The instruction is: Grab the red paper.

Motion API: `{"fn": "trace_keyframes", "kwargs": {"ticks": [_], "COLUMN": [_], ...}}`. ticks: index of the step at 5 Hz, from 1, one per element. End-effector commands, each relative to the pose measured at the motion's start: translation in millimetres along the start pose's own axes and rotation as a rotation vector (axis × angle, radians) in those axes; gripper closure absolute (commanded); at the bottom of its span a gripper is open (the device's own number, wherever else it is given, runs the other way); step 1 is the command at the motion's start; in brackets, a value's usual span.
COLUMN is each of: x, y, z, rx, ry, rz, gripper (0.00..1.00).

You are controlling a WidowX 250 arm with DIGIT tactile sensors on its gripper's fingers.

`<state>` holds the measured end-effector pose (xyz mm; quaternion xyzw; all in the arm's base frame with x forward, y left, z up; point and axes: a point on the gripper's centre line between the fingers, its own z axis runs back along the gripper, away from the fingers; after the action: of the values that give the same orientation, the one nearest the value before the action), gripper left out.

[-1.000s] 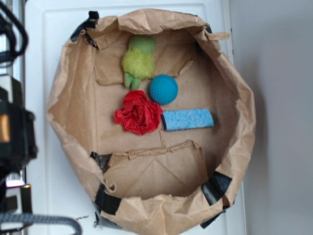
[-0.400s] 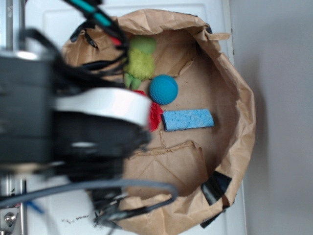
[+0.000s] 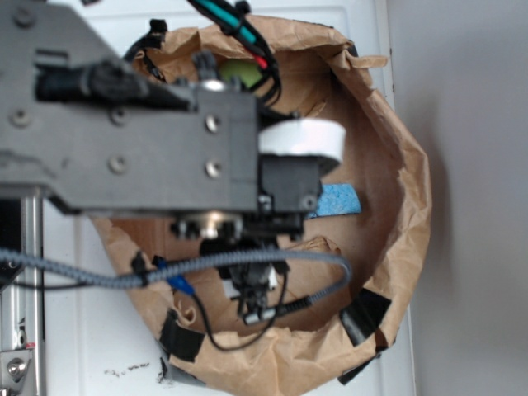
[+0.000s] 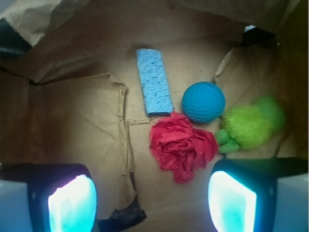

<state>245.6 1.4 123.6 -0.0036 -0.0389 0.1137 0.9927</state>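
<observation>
The red paper (image 4: 181, 147) is a crumpled wad lying on the floor of a brown paper bag, seen in the wrist view just below a teal ball (image 4: 203, 101). My gripper (image 4: 152, 205) hangs above the bag floor with its jaws wide apart and nothing between them. The red paper sits ahead of the jaws and toward the right finger (image 4: 231, 203). In the exterior view my arm (image 3: 165, 144) covers the red paper completely.
A blue sponge (image 4: 154, 81) lies beside the ball, its end showing past the arm as the blue sponge (image 3: 338, 200). A green plush toy (image 4: 248, 124) rests right of the red paper. The brown bag's walls (image 3: 396, 198) ring everything; a folded flap (image 4: 82, 121) covers the left floor.
My arm has swung in from the left and now reaches over the middle of the bag, hiding the red paper, ball and most of the green toy in the exterior view.
</observation>
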Motion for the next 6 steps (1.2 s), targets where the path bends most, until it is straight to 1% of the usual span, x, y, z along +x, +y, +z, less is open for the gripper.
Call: {"fn": "trace_keyframes", "kwargs": {"ticks": [1,2,3,4,5,6], "x": [0.9,2.3,0.1,0.3,-2.9,-2.2], "y": [32.1,35.0,26.0,14.9,8.8,8.4], "z": [-30.4,-45.9,-62.0,-77.8,-85.5,-86.4], "rx": [0.128,0.149,0.148,0.157,0.153,0.147], "ry": [-0.141,-0.185,-0.218,-0.227,-0.233,-0.236], "rz": [0.093,0.109,0.105,0.104,0.102,0.115], "gripper": [0.0,0.0,0.0,0.0,0.59,1.0]}}
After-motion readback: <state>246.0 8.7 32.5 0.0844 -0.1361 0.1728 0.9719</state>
